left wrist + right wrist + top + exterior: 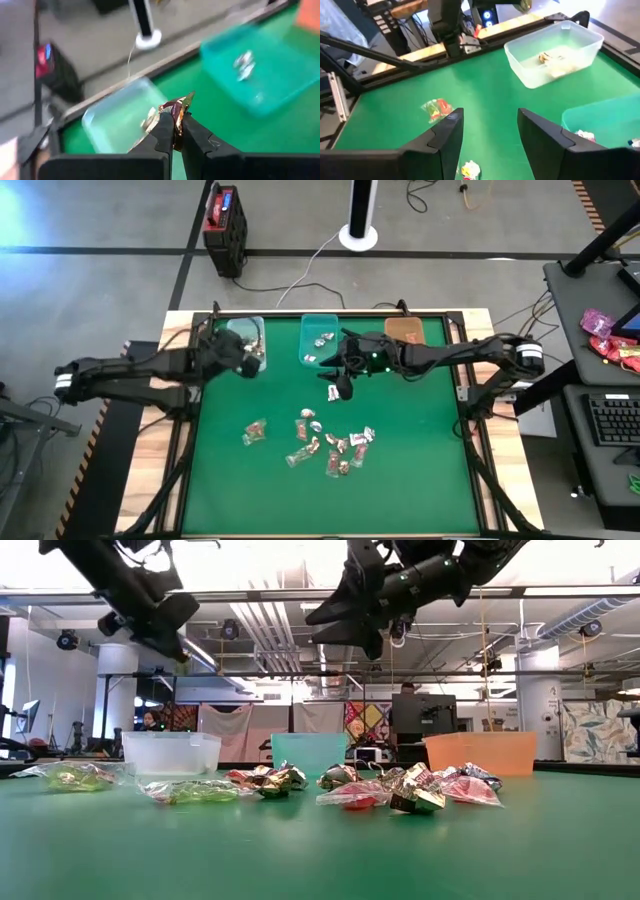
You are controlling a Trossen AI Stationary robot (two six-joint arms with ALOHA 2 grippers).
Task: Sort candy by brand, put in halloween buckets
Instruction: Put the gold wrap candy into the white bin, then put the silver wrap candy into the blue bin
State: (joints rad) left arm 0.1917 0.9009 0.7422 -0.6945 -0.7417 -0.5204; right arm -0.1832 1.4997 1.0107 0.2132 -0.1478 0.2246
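Three buckets stand along the mat's far edge: a pale clear one (245,340), a teal one (320,338) and an orange one (405,330). Several wrapped candies (330,445) lie loose on the green mat's middle. My left gripper (256,366) hangs by the pale bucket's near right corner, shut on a gold-brown and red candy (176,106). My right gripper (487,132) is raised just in front of the teal bucket, open, with nothing between its fingers. The pale bucket (552,52) and the teal bucket (265,70) each hold a few candies. My left gripper pinches the candy's crinkled wrapper (175,117) between its two fingertips. One twisted end (187,97) sticks out past the fingers. The candy is lifted clear of the mat, above the pale bucket's near side (125,122).
A green-and-red candy (436,109) lies apart toward the mat's left, and another (70,777) shows at the low view's left. The mat's raised black metal frame (175,330) borders it. A red-and-black box (225,220) and a white post base (358,235) stand on the floor beyond.
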